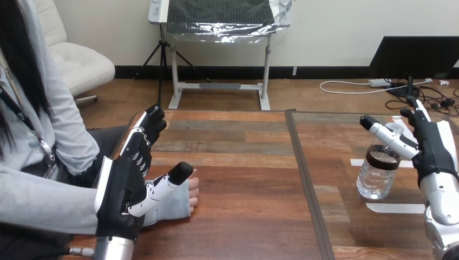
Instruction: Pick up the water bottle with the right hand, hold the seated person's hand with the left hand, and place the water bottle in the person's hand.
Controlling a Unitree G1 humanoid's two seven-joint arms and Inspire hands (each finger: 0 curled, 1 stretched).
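Both hands open; water bottle (375, 176) standing on the table (243, 216), not gripped
Bottle upright near the table's right edge, between two white tape strips (395, 207). Right hand (430, 149) just beside it on the right-edge side, fingers straight, thumb stretched out in front of the bottle's upper part; contact cannot be told. Left hand (127, 189) near the left edge, fingers straight, pointing to the far edge, thumb in the air above the person's hand (187, 195), which rests on the table
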